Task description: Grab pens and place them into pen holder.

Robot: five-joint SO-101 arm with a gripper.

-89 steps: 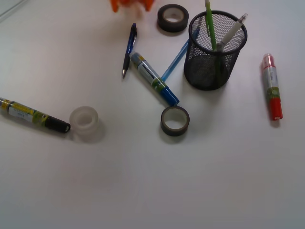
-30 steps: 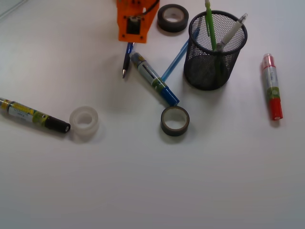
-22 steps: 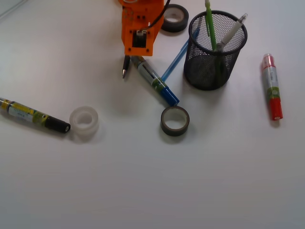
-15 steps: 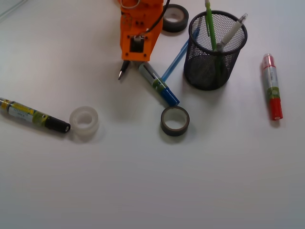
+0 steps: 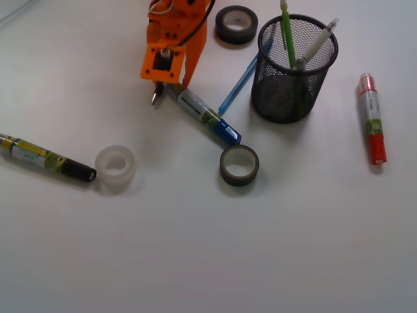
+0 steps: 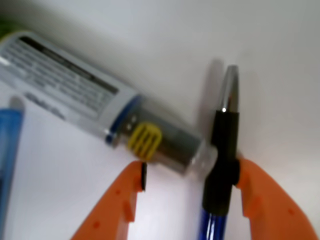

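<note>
The dark blue pen (image 6: 222, 150) lies between my gripper's (image 6: 190, 175) orange jaws, pressed against the right one. The jaws stand wide, and the clear end of the blue marker (image 6: 65, 95) also reaches in between them. In the front view my gripper (image 5: 166, 83) covers most of that pen; only its tip (image 5: 155, 98) shows. A light blue pen (image 5: 241, 81) lies on the table with its far end against the black mesh pen holder (image 5: 294, 68). A light green pen (image 5: 287, 32) and a silver-grey pen (image 5: 316, 44) stand in the holder.
The blue marker (image 5: 205, 117) lies diagonally left of my gripper. A dark tape roll (image 5: 236, 25) is at the back, another (image 5: 239, 164) by the marker's cap. A translucent tape roll (image 5: 115, 166) and black marker (image 5: 45, 156) are right; a red marker (image 5: 373, 120) is left.
My gripper came down from the top edge onto the dark blue pen, then shifted right. The pen's tip swung right and the blue marker was nudged.
</note>
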